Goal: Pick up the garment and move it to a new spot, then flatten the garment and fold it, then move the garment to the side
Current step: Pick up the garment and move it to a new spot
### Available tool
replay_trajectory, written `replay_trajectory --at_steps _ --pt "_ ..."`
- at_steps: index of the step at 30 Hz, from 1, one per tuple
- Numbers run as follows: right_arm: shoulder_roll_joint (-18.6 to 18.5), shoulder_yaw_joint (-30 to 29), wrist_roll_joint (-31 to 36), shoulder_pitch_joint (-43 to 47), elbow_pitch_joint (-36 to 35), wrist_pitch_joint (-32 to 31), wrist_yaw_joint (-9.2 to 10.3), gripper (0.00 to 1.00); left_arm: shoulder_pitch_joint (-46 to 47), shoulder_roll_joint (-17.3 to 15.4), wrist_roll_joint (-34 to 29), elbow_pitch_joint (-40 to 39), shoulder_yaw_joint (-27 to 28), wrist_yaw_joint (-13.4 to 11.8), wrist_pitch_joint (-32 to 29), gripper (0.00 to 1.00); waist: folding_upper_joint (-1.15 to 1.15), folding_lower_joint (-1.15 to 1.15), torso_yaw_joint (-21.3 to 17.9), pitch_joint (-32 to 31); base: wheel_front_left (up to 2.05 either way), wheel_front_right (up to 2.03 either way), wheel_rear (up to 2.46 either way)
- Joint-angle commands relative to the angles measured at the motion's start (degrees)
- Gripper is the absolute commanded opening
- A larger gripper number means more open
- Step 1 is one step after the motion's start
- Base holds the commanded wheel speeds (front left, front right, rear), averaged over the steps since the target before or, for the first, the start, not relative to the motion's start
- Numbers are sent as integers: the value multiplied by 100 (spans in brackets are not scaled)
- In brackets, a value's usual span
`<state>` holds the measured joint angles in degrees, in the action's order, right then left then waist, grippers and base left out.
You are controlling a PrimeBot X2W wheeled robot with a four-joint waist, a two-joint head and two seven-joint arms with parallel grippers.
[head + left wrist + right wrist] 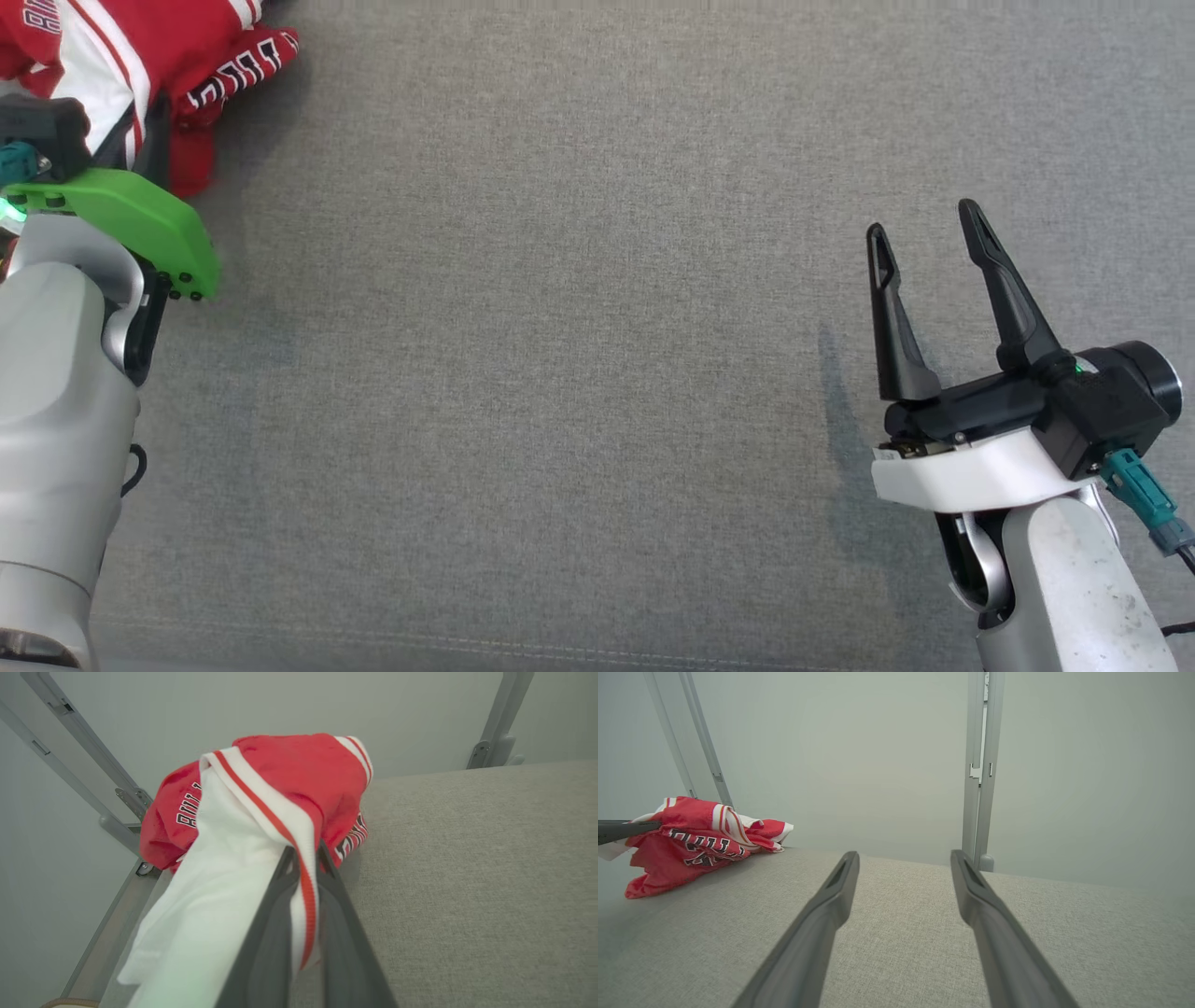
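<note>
You have the left tool [306, 851] clenched on a white, red-striped hem of the crumpled red jersey garment [289, 770]. The garment lies bunched at the far-left edge of the table [560, 373], a grey woven cloth surface. Your right tool [921, 219] is released, its tapered dark fingers [1006, 289] spread wide over the weave.

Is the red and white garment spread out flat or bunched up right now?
Bunched up: the garment is a crumpled heap, layers overlapping and lettering creased.
</note>
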<state>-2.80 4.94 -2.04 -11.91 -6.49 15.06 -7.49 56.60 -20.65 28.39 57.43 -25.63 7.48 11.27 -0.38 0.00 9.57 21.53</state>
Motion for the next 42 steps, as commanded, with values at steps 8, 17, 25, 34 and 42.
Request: replay_trajectory --at_steps 8,17,25,34,42 --pt "-16 -94 -337 244 115 14 0 100 -43 -171 348 -1041 -332 -8 5 0 38 0 -271 -871 0 0 0" --pt "-16 -294 -621 460 170 14 0 100 -190 -279 632 -2645 -548 -50 -595 0 38 0 -611 -1249 0 0 0" --pt "-15 -397 -677 496 173 14 0 100 -509 170 726 -3852 -790 -368 -900 0 38 0 -966 -1319 0 0 0" --pt "-15 -371 -684 419 124 14 0 100 -781 1133 710 -4050 -1176 -749 -642 0 38 0 -1457 -1119 0 0 0" --pt "-14 -312 -737 216 56 15 0 100 -1008 1523 771 -2799 -1469 -588 -270 0 38 0 -1783 -652 0 0 0"
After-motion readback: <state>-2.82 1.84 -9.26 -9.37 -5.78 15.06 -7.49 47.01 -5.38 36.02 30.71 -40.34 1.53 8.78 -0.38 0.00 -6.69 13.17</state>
